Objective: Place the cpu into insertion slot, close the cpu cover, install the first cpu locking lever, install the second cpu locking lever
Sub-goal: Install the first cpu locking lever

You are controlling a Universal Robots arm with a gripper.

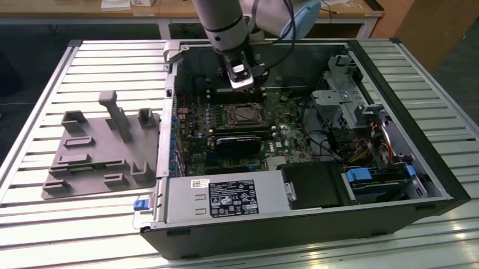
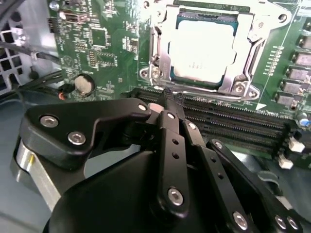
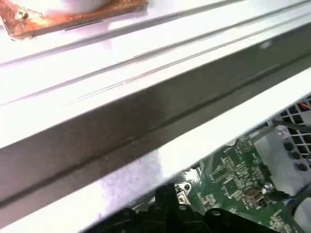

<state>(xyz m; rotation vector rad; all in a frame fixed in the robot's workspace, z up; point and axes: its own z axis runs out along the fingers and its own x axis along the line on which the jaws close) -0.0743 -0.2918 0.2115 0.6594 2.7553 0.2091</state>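
Small silvery-grey square cpu (image 2: 201,51) already sitting in the dark metal-rimmed insertion slot (image 2: 243,60), thin silver cpu cover (image 2: 163,56) down around it. Black gripper (image 2: 170,104) pinched together, empty, just near. Probably light, stiff, fragile; edges only

The computer case (image 1: 314,140) lies open on the bench (image 1: 82,218). The motherboard (image 1: 224,134) lies flat inside the case. In the second wrist view, the cpu (image 2: 201,48) sits in the insertion slot (image 2: 163,58) on the motherboard, with the cpu cover (image 2: 204,12) down around it. The gripper (image 2: 170,104) is just beside the slot, over the long card slots (image 2: 233,119). A parts holder (image 1: 101,148) lies on the bench at the exterior view's left of the case.
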